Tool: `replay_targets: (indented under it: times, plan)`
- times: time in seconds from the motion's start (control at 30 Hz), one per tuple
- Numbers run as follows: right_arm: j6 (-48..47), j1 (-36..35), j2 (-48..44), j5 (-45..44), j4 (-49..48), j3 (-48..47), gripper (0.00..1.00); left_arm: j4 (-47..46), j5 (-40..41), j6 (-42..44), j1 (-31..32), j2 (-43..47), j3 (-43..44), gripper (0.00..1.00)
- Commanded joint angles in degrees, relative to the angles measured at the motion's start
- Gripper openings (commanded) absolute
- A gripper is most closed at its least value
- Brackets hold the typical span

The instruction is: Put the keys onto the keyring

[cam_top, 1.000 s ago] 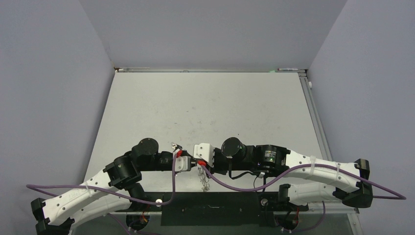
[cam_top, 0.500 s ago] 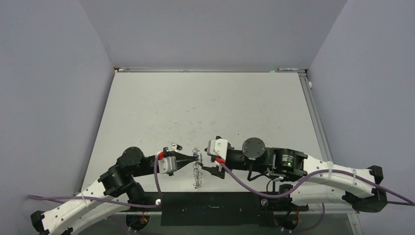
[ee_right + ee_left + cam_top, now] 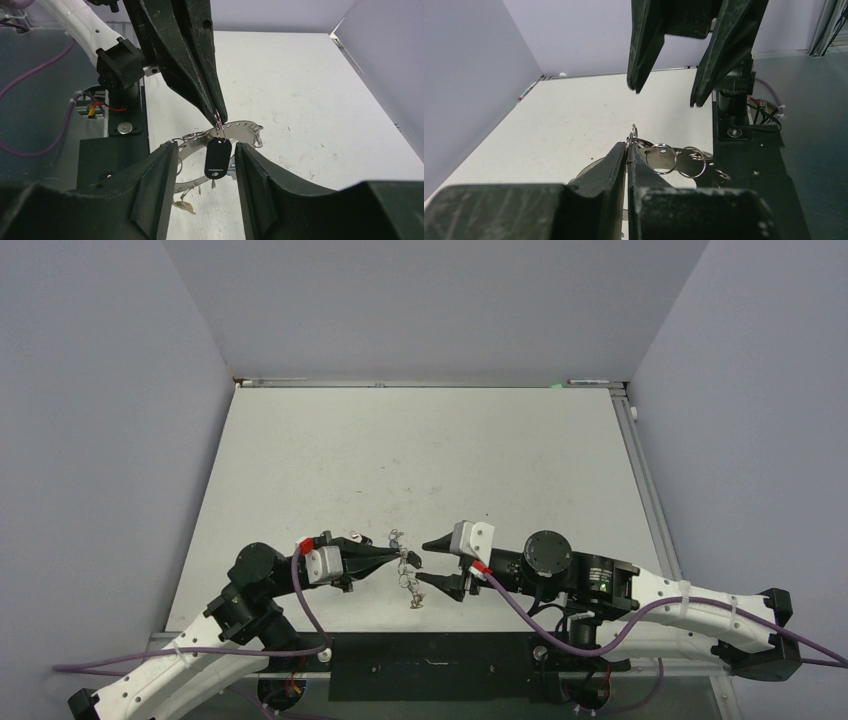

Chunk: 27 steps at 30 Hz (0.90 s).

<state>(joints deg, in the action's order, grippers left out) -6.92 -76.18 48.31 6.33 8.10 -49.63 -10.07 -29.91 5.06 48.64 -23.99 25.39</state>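
Top view: the left gripper (image 3: 410,560) is pinched shut on 1 wire loop of the keyring (image 3: 409,585), which dangles over the table. The right gripper (image 3: 424,562) faces it, jaws spread and empty.

Left wrist: a flat silver ring rimmed with small loops.

Right wrist: 1 black-tagged key (image 3: 217,158) hangs from the pinched loop.

The metal looks light, stiff and slippery, and likely to swing. The flat rim looks the steadier hold.

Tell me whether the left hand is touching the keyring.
Touching. The right wrist view shows the left hand shut on the keyring, pinching one of its rim loops; the left wrist view shows the same pinch.
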Motion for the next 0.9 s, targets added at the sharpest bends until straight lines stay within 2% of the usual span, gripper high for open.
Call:
replay_targets:
  times: [0.0, 0.33, 0.53, 0.87]
  plan:
    - [-0.50, 0.52, 1.69, 2.10, -4.84, -0.20, 0.44, -7.59, -3.91, -1.89, -0.32, 1.26, -0.10, 0.00]
    - [-1.44, 7.26, 5.17, 10.74, -3.44, -2.96, 0.34, -7.80, -5.42, -1.82, -0.39, 2.33, -0.60, 0.00]
    - [-1.26, 8.73, 5.78, 14.01, -4.55, -3.09, 0.28, -6.66, -5.31, -1.47, -0.35, 2.95, -0.66, 0.00]
    - [-1.34, 8.83, 5.66, 19.72, -3.56, -3.20, 0.29, -5.67, -4.35, -1.02, -0.39, 2.86, -0.36, 0.00]
